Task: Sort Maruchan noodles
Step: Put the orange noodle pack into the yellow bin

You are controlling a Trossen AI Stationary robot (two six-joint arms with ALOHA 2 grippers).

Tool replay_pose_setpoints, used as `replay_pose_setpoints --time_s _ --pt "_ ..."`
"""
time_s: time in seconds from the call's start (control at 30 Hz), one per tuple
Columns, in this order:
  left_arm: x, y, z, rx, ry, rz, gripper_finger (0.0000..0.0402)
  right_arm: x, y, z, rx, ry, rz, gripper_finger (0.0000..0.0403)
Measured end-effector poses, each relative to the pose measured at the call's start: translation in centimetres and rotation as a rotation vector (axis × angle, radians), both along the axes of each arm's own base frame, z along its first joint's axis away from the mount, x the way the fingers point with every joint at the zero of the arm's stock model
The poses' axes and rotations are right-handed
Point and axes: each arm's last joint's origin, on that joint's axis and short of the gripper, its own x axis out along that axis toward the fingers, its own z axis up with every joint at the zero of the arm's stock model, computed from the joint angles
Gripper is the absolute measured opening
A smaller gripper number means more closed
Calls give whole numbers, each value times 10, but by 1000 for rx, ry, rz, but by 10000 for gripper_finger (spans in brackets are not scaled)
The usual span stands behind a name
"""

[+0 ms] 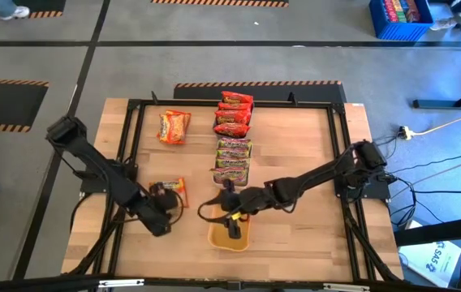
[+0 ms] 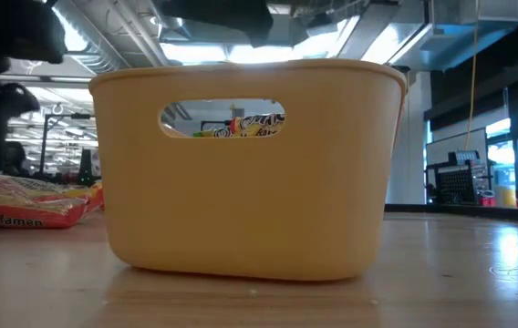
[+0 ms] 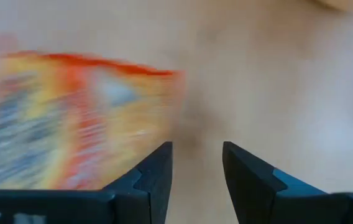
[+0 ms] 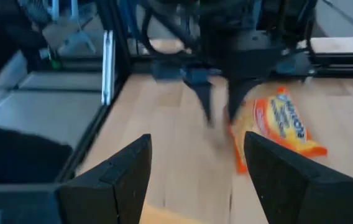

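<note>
- Bin, orange-yellow plastic, fills the low view and sits at the table's front edge in the middle; through its handle slot a bit of printed wrapper shows, kind not readable.
- From above the bin lies right under the right claw, whose body hides most of the inside; contents cannot be told from there.
- Right arm reaches in from the right side, stretched well above the table toward the centre front.
- Right claw hangs over the bin; in its wrist view its fingers stand well apart with nothing between them, claw open and empty.
- Left arm comes from the left rear, elbow bent, wrist down at the front left.
- Left claw sits just beside an orange packet; the packet lies flat on the wood.
- Left wrist view: left claw has its fingers parted by a narrow gap, bare table seen through it; the packet lies off to one side of the tips, not gripped. Open, holding nothing.
- Right wrist view also shows the left claw pointing down at the table, the packet just beside it.
- Second orange pack lies alone toward the rear left.
- Red packs are stacked in a column at rear centre.
- Green-and-red packs lie in a column just in front of the red ones, between them and the right claw.
- Low view catches another wrapper flat on the table at the far left.
</note>
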Motion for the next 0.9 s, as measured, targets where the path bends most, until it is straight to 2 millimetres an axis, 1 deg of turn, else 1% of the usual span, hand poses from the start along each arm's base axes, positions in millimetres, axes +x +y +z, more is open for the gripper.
replay_pose_setpoints --time_s 0.07,0.13,0.2,0.3,0.37,0.43,0.57,0.67,0.77,0.83,0.9 --pt "-3 6 6 50 -5 136 135 5 -5 5 8 6 -21 237" --pt "-6 11 6 64 -32 291 135 9 -12 12 4 20 -59 237" --pt "-8 17 -2 70 -36 382 135 12 -21 16 5 23 -110 237" --pt "-8 20 -25 46 5 410 135 17 -38 20 23 38 -157 237" --pt "-9 18 -38 31 1 366 135 21 -48 23 41 26 -160 237" --pt "-6 10 -45 31 -50 264 135 24 -58 22 58 24 -168 237" --pt "-2 -12 -48 40 -134 -1 135 30 -71 14 91 41 -170 237" --pt "-4 -21 -51 74 -152 -134 135 34 -77 5 123 69 -164 237" --pt "-8 -25 -52 108 -157 -173 135 44 -77 -4 150 110 -142 237" --pt "-9 -25 -51 119 -166 -175 135 57 -75 -5 169 98 -103 237" --pt "-9 -25 -46 125 -166 -185 135 69 -75 -6 179 130 -84 237"
